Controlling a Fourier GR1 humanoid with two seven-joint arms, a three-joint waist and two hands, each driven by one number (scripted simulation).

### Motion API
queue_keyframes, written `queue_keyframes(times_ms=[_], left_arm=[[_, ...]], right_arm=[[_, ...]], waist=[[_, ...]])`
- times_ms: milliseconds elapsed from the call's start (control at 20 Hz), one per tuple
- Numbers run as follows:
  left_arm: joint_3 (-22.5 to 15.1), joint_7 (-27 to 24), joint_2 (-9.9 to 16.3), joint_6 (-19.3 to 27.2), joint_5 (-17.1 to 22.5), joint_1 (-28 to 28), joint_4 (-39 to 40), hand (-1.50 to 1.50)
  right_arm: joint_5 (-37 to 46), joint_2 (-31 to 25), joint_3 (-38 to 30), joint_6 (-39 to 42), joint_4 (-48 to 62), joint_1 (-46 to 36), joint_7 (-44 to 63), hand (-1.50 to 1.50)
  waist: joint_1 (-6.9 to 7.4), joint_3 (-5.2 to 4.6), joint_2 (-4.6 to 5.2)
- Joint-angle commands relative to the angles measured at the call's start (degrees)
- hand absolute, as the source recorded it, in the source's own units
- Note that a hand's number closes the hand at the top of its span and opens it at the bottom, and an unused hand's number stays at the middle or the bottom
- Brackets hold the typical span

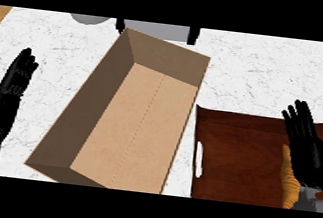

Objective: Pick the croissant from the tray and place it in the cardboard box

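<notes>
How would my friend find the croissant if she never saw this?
Start at the big open cardboard box in the middle of the white marble counter. Right of it lies a dark brown tray. The croissant is the golden-orange ridged strip on it, half hidden under the black right hand.

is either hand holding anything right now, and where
Nothing is held. The right hand hovers open, fingers straight, over the dark brown wooden tray, partly covering the golden croissant. The left hand rests open at the left edge.

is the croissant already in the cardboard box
No, the croissant lies on the tray, partly hidden by the right hand; the cardboard box holds nothing.
</notes>
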Motion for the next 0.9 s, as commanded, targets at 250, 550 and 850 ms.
queue_keyframes(times_ms=[250, 550, 850], left_arm=[[5.05, 9.37, 7.09, 4.31, -5.92, 3.35, 10.53, 0.00], [2.62, 12.12, 4.16, 3.62, -5.11, 2.41, 10.84, 0.00], [2.64, 11.93, 3.58, 3.52, -6.83, 0.05, 14.89, 0.00]], right_arm=[[-15.27, -9.17, -6.20, 28.89, 1.30, 5.34, -5.41, -1.50], [7.39, -12.68, -3.16, 25.69, 11.67, 11.67, -32.70, -1.50], [9.11, -16.92, -5.34, 35.48, 22.38, 7.81, -49.64, -1.50]], waist=[[-1.11, 0.05, -0.88], [-1.01, 0.29, -0.58], [-0.30, 0.12, -0.74]])
